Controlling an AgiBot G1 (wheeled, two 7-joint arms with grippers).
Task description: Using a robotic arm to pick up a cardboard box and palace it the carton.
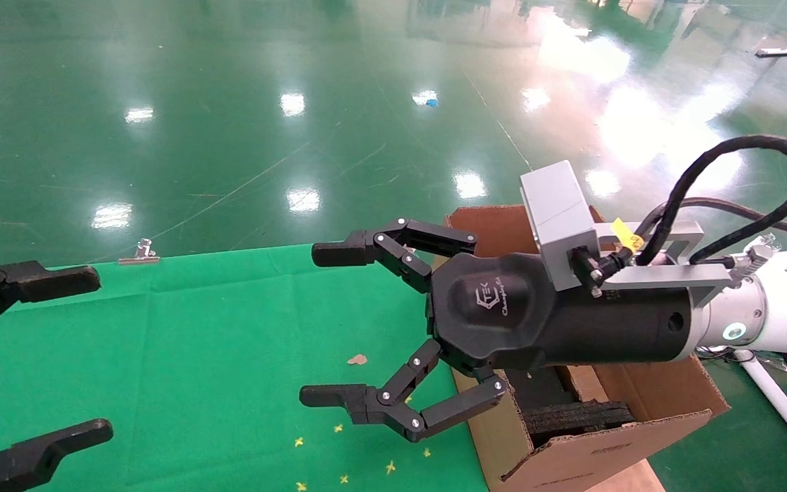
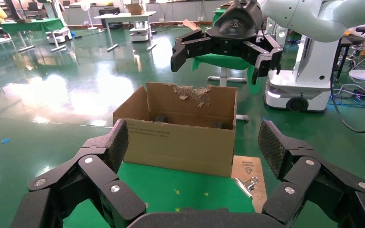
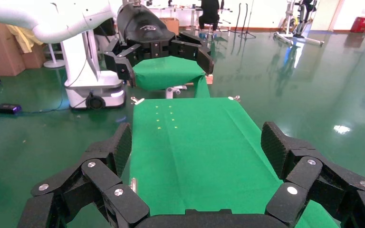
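The small cardboard box shows in no view. The carton (image 1: 591,458) stands open at the right end of the green table, with black foam inserts (image 1: 571,413) inside. It also shows in the left wrist view (image 2: 180,142), its far flap torn. My right gripper (image 1: 322,324), on the white arm, is open and empty. It hovers over the table just left of the carton and shows above the carton in the left wrist view (image 2: 221,64). My left gripper (image 1: 91,354) is open and empty at the table's left end.
The green cloth table (image 1: 195,342) bears a small brown scrap (image 1: 357,359) and several yellow marks. A binder clip (image 1: 139,253) grips its far edge, another (image 2: 247,183) sits by the carton. Glossy green floor surrounds the table.
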